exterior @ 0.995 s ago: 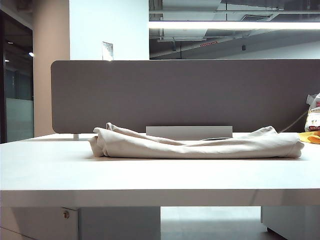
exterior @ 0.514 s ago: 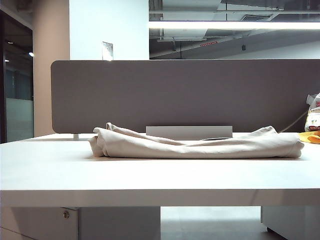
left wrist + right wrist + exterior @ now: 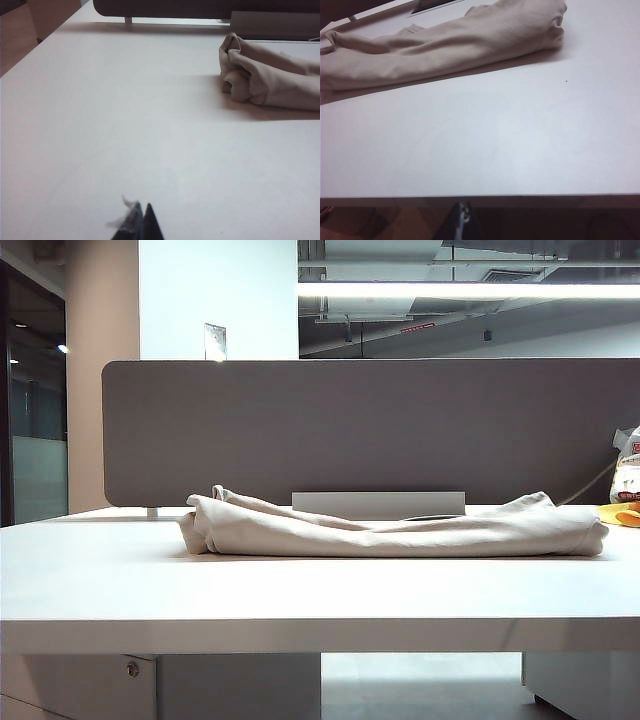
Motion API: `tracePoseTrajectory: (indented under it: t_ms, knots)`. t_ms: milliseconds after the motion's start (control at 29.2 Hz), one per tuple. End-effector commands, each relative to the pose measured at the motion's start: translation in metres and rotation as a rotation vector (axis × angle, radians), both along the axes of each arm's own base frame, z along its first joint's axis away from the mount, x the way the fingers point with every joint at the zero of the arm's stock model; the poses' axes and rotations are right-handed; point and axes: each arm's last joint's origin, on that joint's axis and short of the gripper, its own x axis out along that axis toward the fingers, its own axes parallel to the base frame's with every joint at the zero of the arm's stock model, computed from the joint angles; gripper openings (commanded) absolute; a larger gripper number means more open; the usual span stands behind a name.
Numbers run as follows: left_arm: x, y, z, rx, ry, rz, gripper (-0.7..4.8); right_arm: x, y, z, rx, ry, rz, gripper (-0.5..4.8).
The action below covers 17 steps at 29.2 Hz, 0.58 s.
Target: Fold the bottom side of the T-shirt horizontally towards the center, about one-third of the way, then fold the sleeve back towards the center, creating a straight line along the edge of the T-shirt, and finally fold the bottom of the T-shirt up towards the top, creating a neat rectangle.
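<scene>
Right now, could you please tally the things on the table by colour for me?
Beige: 1, the T-shirt, bunched into a long roll.
Yellow: 1, a yellow thing at the table's right edge.
White and red: 1, a packet behind it.
Total: 3.

Plain beige, print-free: T-shirt (image 3: 390,532), bunched in a long roll at 12 o'clock from table centre; darker tan in the creases. White, unpatterned, matte: table (image 3: 300,590). Flat grey-brown, no pattern: partition panel (image 3: 360,430) behind the shirt. Pale grey: bracket (image 3: 378,504) at the panel base. Yellow and white with red print: packet (image 3: 626,480) at 3 o'clock; bright yellow item beside it. Black: left gripper (image 3: 139,224) tips, pressed together, with a pale wisp clinging; likewise black, right gripper (image 3: 461,220) tips, together, over the table's near edge. White wall, dark ceiling.
</scene>
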Motion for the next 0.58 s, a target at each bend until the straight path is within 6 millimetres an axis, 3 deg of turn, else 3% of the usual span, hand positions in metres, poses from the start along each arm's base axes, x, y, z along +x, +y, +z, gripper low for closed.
tracePoseTrajectory:
  t_ms: [34,583]
  knots:
    - [0.0001,0.0001,-0.0026,0.006,0.013,0.002,-0.05,0.0001,-0.0001,0.0000,0.003,-0.001,-0.002,0.00]
    - [0.0001,0.0001,-0.0026,0.006,0.013,0.002,-0.05,0.0075,0.0067,0.0069,-0.178,-0.189,-0.103,0.00]
